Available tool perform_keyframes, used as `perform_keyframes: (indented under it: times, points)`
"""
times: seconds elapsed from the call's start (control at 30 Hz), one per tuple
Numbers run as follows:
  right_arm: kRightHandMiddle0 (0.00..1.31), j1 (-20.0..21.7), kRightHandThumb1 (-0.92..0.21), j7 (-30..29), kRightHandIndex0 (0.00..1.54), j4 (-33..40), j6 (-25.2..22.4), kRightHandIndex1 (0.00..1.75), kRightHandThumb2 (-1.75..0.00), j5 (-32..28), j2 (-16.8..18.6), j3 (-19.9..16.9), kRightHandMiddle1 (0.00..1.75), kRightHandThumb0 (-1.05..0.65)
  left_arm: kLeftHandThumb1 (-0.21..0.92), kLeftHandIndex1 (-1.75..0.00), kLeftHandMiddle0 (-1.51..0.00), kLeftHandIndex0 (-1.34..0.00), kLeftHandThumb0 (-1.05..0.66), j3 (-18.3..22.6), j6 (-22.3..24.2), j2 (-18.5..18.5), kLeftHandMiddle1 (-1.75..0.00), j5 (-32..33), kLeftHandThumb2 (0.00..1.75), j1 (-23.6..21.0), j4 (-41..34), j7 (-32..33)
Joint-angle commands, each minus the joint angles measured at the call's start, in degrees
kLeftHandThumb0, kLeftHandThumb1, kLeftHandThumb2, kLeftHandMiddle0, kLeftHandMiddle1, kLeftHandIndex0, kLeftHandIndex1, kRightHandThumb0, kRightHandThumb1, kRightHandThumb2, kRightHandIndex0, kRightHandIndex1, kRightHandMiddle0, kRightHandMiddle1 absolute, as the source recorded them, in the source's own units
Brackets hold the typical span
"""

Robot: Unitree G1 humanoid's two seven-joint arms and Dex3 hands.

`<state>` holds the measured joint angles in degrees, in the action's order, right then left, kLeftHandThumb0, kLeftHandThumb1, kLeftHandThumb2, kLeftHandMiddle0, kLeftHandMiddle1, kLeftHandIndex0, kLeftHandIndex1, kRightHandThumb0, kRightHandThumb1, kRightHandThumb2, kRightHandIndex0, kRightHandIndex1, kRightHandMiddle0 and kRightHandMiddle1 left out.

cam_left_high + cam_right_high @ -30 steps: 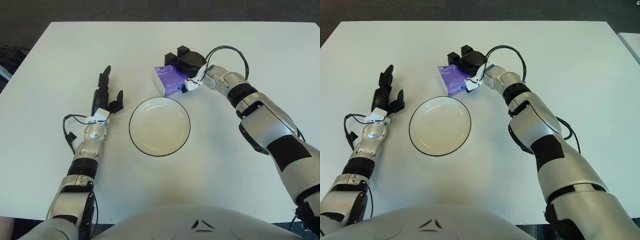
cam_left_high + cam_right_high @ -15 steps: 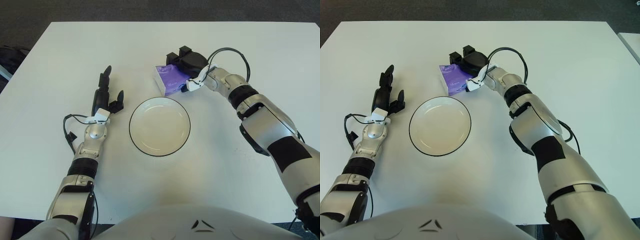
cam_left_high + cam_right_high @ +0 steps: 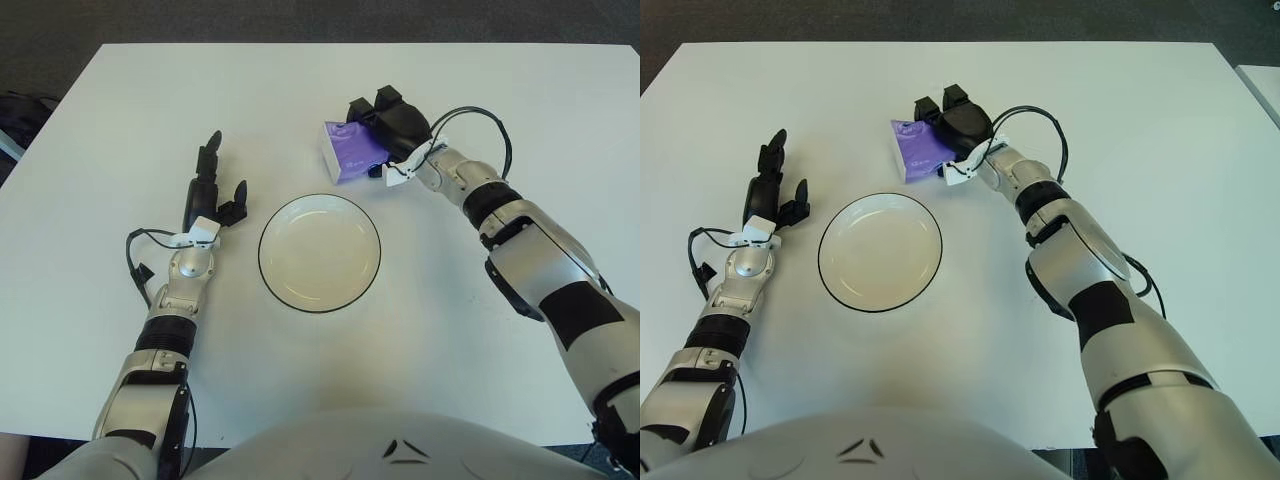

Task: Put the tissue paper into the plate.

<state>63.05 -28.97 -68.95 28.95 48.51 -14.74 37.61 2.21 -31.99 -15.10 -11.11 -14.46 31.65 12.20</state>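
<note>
Purple tissue pack (image 3: 350, 152) beyond the far rim of the plate (image 3: 319, 252), tipped up on one edge rather than flat on the white table (image 3: 120, 110); whether that lower edge touches the tabletop cannot be told. Right hand (image 3: 392, 118) clasped over the pack's far, right end, dark fingers (image 3: 372, 105) wrapped across the top, a white part of the hand just beside the pack's lower right corner. Grasp judged firm enough to carry, though the underside contact is hidden.

Likely very light: a small soft-wrapped packet of tissue, compressible, with a glossy film that may slide under hard fingertips. Not fragile; squeezing only dents it. Main risk probably rotation or slipping out of a corner pinch, since hold sits at one end and most of the pack hangs free toward the left. Better purchase probably across the short width near the middle, thumb opposing fingers on the two broad faces.

Plate empty, white with a dark rim, near the pack and slightly toward the robot. Only a short carry down and inward called for, then release low over the centre so the light packet does not bounce off.

Left hand (image 3: 207, 200) idle to the left of the plate, fingers extended, holding nothing.
</note>
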Motion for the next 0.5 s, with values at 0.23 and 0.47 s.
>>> perform_keyframes:
  times: [0.23,0.47]
  points:
    - [0.61,-1.51,-0.31,-2.63,1.18,3.45,2.14,1.75,-1.32,-4.30,-3.50,-5.88,1.75,-0.47,0.92,-0.30,-0.15,0.00,-0.67,-3.83,0.56,8.94,0.00,0.17,0.78,11.99,9.06,0.44]
    - [0.61,-1.31,-0.31,-2.48,1.18,5.54,2.91,1.75,-1.32,-6.84,-4.31,-9.73,1.75,-0.47,0.92,-0.29,-0.14,0.00,-0.68,-3.86,0.60,8.74,0.00,0.06,0.79,11.99,9.11,0.35]
